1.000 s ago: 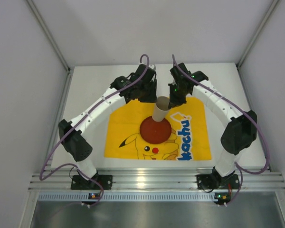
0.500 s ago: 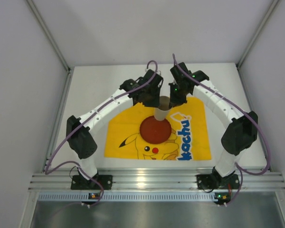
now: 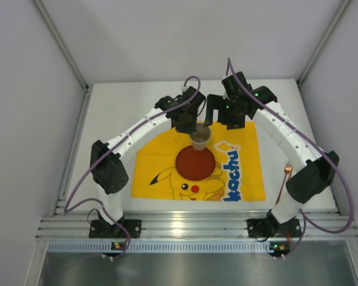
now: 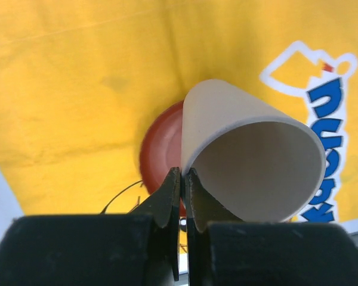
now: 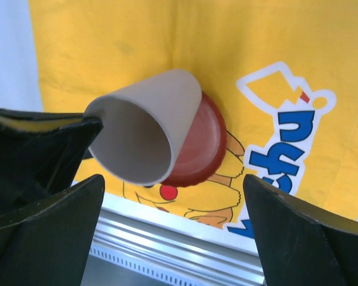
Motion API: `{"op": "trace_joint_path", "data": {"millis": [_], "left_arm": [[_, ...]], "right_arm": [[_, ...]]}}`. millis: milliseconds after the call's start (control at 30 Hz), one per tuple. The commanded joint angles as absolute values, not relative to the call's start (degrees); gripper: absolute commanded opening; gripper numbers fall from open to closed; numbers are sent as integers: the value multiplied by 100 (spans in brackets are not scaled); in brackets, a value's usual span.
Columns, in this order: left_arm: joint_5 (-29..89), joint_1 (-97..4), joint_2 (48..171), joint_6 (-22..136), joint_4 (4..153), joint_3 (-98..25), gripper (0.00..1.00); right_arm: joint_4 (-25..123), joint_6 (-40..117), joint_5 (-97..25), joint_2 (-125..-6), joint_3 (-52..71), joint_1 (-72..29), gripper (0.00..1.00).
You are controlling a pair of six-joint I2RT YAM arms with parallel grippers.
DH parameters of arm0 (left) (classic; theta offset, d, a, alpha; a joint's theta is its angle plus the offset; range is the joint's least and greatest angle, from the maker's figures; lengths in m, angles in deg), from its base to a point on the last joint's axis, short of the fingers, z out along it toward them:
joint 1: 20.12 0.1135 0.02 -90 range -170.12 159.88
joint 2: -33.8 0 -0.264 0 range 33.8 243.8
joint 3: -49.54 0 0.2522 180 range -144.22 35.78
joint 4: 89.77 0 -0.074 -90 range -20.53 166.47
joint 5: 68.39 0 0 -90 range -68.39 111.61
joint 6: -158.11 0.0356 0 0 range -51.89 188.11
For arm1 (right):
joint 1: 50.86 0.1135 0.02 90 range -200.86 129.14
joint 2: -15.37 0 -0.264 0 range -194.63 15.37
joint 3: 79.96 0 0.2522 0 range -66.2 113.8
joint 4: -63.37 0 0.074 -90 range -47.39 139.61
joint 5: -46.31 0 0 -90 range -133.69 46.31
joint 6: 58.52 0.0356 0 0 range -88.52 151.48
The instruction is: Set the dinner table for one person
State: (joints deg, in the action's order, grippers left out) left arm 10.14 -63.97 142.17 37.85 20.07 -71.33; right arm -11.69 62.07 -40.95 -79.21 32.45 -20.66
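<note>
Left gripper (image 4: pixel 182 182): both fingers are clamped on the rim wall of a tan paper cup (image 4: pixel 250 161), one finger inside the mouth and one outside. The cup is held tilted, its open mouth turned toward the wrist camera. In the overhead view it is seen over the far edge of a round, dark red plate (image 3: pixel 195 162). Whether the cup's base touches the plate cannot be told.

Right gripper (image 5: pixel 173 182): the fingers are spread wide and nothing is gripped between them. It is placed just beside the cup, on the cup's right and apart from it. The cup and plate are seen in its wrist view, past the spread fingers.

The plate is laid near the middle of a yellow cloth (image 3: pixel 161 149) printed with a Pikachu figure and blue lettering.

The cloth is spread flat on the dinner table (image 3: pixel 116 107), a large, plain, matte white rectangular top. Bare white tabletop is seen on all sides of the cloth. Both arm bases are fixed to a metal rail (image 3: pixel 191 226) at the table's near edge.
</note>
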Motion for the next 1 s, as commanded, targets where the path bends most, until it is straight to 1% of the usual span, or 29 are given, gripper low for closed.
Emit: {"op": "trace_joint_path", "data": {"millis": [0,67,233,433,733,967], "left_arm": [[772,-6020,13927,3954,1705,-6900,0],[781,-5730,13620,3972,1837,-6495,0],[1000,-4870,13075,4024,2074,-5792,0],[1088,-4245,12968,4165,2215,-5641,0],[895,-4033,13346,4165,2400,-5773,0],[965,-3919,13575,4209,2637,-5580,0]], "right_arm": [[-1173,6092,-4202,-7525,3575,-2141,100],[-1235,6048,-4237,-7419,3505,-2281,100],[-1156,5908,-4124,-7033,2857,-2511,100],[-1086,5916,-4000,-6786,2249,-2590,100],[-1138,5925,-3956,-6812,2178,-2590,100],[-1130,5951,-3983,-6768,1906,-2634,100]]}}
